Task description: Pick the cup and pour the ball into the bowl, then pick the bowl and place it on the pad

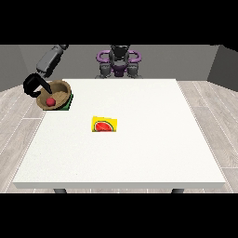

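Observation:
A wooden bowl [59, 89] sits at the table's far left corner, tilted a little towards the camera. A red ball [50, 101] lies inside it. A green pad [69, 104] shows as a sliver under the bowl's right side. The black hand at the view's left [31, 86] is at the bowl's left rim, with its fingers curled over the rim and one reaching inside. A yellow cup [104, 125] with a watermelon picture lies on its side near the table's middle, away from the hand. No hand shows at the view's right.
The white table [139, 153] stretches wide towards the camera and to the right. The robot's torso [119, 62] stands behind the far edge. The bowl is close to the table's left edge.

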